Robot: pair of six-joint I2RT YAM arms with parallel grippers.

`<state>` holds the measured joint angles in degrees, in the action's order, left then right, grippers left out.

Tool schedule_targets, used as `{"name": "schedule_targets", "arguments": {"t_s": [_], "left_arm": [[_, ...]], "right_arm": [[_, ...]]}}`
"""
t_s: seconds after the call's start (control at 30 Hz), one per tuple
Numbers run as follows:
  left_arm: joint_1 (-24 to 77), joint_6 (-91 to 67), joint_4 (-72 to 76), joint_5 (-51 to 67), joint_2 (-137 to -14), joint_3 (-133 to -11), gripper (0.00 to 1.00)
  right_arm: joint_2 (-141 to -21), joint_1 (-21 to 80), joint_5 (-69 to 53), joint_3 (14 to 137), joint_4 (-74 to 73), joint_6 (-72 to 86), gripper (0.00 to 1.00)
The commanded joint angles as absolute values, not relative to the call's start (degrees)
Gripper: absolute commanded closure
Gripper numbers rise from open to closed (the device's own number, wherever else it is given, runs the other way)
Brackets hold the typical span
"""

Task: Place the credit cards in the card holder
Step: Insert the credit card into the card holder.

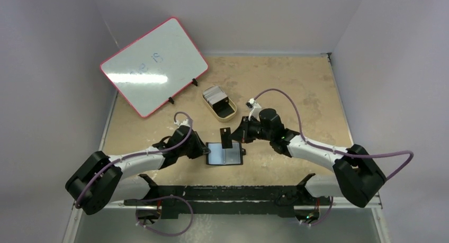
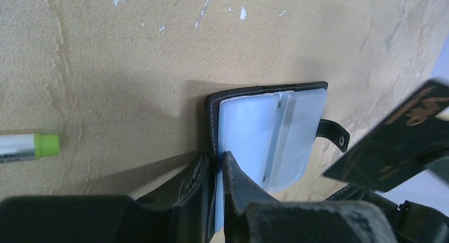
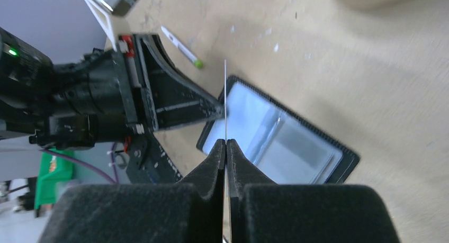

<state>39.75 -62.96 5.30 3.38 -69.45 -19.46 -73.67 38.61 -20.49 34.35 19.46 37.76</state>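
Observation:
The card holder (image 1: 225, 154) lies open on the table, bluish-grey inside up, snap tab (image 2: 334, 134) at its right edge. My left gripper (image 1: 205, 150) is slightly open around its left cover edge, fingertips (image 2: 231, 166) on either side of the leather. My right gripper (image 1: 236, 136) is shut on one dark credit card (image 1: 226, 137), held upright just above the holder. That card shows edge-on (image 3: 225, 97) in the right wrist view, over the holder (image 3: 286, 142), and as a dark slab (image 2: 402, 137) in the left wrist view. More whitish credit cards (image 1: 214, 94) are stacked in the tan tin (image 1: 229, 114).
A red-framed whiteboard (image 1: 153, 68) leans at the back left. A silver pen with a green cap (image 2: 29, 146) lies on the table left of the holder, also seen as a pen (image 3: 182, 48) in the right wrist view. Walls close in on both sides.

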Motion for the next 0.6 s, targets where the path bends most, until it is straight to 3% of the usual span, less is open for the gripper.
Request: {"name": "schedule_targets", "arguments": {"t_s": [0.0, 0.27, 0.57], "left_arm": [[39.97, -63.44, 5.86, 1.27, -68.98, -19.88, 0.83], [39.99, -62.20, 3.04, 0.13, -67.12, -19.21, 0.78], [39.96, -61.74, 2.89, 0.00, -66.88, -18.46, 0.94]], "right_arm": [[-74.43, 40.95, -22.65, 30.02, 29.33, 47.60, 1.00], [-79.09, 42.71, -20.76, 26.90, 33.67, 50.83, 1.00], [-81.29, 42.66, -19.98, 24.52, 33.66, 51.39, 1.00]]}}
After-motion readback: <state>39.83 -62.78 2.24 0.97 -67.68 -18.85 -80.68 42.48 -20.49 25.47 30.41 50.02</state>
